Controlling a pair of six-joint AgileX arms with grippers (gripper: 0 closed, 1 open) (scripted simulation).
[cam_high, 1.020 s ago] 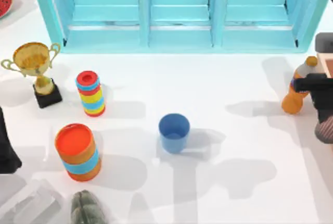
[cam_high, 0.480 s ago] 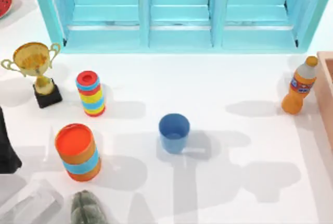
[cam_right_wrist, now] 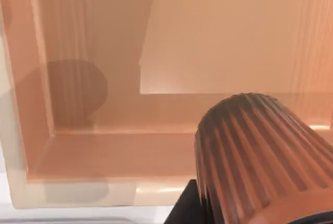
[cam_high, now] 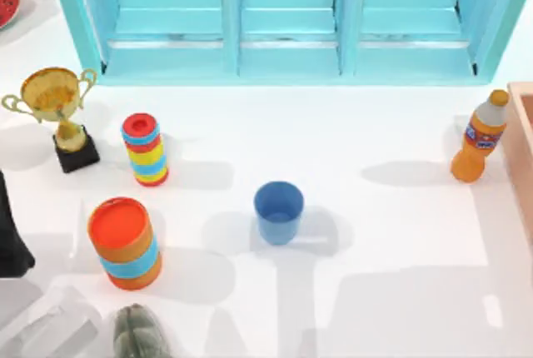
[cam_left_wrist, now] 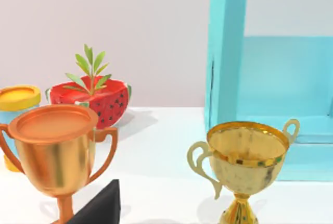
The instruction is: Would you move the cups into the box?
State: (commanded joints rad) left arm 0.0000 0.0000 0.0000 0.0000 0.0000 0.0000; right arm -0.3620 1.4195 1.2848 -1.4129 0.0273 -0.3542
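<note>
white table (cam_high: 375, 233) holds blue cup (cam_high: 278, 211); right gripper pinches ribbed cup (cam_right_wrist: 260, 156) above box (cam_right_wrist: 104, 151).

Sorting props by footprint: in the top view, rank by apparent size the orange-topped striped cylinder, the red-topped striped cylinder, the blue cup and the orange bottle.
1. Orange-topped striped cylinder.
2. Blue cup.
3. Red-topped striped cylinder and orange bottle: too alike to rank.

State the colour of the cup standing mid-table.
Plain blue; the cup shows best in the top view.
</note>
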